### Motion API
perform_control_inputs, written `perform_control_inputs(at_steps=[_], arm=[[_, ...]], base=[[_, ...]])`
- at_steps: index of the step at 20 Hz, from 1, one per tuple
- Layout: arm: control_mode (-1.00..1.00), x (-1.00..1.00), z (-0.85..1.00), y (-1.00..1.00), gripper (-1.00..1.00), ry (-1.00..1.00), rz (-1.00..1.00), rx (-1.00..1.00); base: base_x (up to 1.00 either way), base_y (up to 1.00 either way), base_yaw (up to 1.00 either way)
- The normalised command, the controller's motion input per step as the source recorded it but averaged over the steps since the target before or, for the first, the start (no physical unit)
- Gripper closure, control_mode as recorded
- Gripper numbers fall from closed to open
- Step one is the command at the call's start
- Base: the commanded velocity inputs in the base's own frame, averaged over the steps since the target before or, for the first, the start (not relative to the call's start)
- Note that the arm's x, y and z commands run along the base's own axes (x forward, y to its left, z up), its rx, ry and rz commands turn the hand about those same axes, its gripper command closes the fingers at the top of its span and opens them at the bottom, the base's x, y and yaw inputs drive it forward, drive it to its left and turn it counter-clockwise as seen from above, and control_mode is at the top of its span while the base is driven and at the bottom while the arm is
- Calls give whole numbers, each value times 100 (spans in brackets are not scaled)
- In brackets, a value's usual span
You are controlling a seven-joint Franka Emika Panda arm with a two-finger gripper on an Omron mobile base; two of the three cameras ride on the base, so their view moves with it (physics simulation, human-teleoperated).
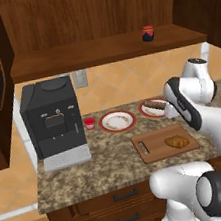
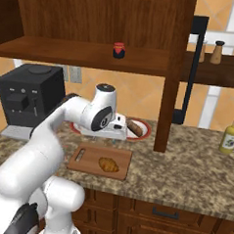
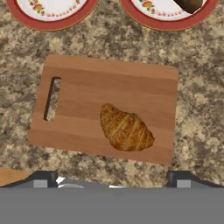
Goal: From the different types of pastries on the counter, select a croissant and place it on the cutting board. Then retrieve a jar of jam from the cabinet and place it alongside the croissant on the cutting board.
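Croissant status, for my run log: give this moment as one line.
croissant: on cutting board | jar of jam: on cabinet shelf | gripper: open, above board | next: likely jar

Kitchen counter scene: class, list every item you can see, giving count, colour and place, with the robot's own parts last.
golden-brown lumpy croissant: one, on the board's near right part
reddish-brown wooden cutting board: one, on the granite counter
red-rimmed plates: two, behind the board
darker brown pastry: one, on the right plate
red-lidded jam jar: one, on the cabinet shelf
black coffee machine: one, counter's left
tiny red cup: one, beside the machine
yellow bottle: one, far right
white arm's hand: open, above the board
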Motion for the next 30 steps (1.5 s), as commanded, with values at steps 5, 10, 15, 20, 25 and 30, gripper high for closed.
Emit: perform_control_inputs(at_steps=[5,10,15,20,25,30], arm=[[-100,-26,100,27,-100,-52,-9,12],[-100,2,100,3,-100,-44,-8,8],[-100,17,100,0,-100,-31,-7,0],[-100,22,100,0,-100,-28,-8,0],[-100,24,100,0,-100,-17,-4,0],[-100,15,47,5,-100,-3,0,0]], base=[[0,0,0],[0,0,0],[0,0,0],[0,0,0],[0,0,0],[0,0,0]])
